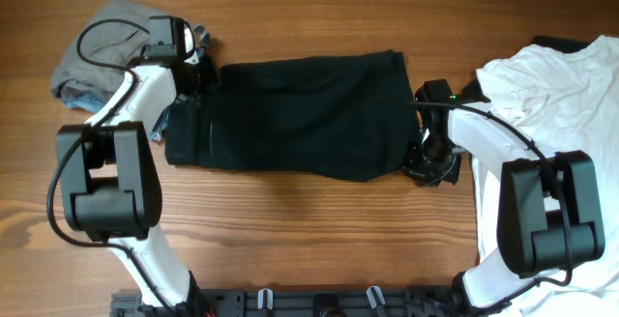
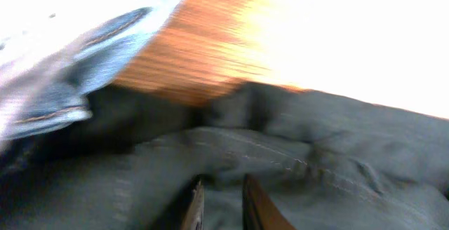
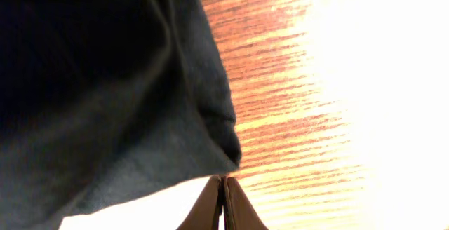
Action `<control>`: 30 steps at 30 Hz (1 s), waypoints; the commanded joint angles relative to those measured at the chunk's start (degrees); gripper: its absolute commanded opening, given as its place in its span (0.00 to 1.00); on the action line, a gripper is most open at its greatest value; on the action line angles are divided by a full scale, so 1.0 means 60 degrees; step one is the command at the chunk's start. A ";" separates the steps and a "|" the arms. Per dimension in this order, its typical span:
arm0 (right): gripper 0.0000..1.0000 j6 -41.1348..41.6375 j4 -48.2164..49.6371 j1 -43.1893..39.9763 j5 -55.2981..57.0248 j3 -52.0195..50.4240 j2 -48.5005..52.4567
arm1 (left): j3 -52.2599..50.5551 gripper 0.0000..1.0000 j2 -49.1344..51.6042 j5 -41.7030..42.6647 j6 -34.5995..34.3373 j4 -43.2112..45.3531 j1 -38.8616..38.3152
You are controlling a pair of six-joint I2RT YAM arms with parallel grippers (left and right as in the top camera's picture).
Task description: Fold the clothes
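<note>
The brown wooden table (image 1: 309, 8) with a streaked grain fills the overhead view, and a black mounting rail (image 1: 319, 302) runs along its edge at 6 o'clock. The large plain black fabric piece (image 1: 300, 114) lies spread flat at the centre, its long side running from 9 to 3 o'clock. The crumpled white T-shirt (image 1: 571, 95) sits at 3 o'clock, partly under my right arm and well apart from the black fabric piece. A bunched grey garment (image 1: 106, 37) lies at 10 o'clock, with frayed blue denim (image 1: 82, 95) touching its lower edge.

My left pincer (image 1: 198, 73) is at the black fabric piece's 10 o'clock corner. Its fingers (image 2: 254, 203) stand nearly together, with dark cloth showing in the narrow gap; I cannot tell whether they grip it. My right pincer (image 1: 426, 167) is at the 4 o'clock corner. Its fingers (image 3: 210, 205) are clenched tight together, and the cloth's corner hangs just beside their tips; I cannot tell whether any cloth is caught.
</note>
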 commanded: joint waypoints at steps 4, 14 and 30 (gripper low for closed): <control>0.28 -0.1810 -0.0171 -0.0040 -0.1395 0.1009 -0.2113 | 0.0408 0.38 -0.1960 0.1617 0.1483 -0.1687 -0.1053; 0.78 -0.2095 0.1705 -0.0073 0.0146 0.0943 -0.0976 | 0.0404 0.60 -0.1934 0.0761 0.1475 -0.2328 -0.1650; 0.31 -0.0583 -0.0903 -0.0780 0.1384 0.1056 -0.0692 | 0.0404 0.66 -0.1756 0.0769 0.1490 -0.2182 -0.2135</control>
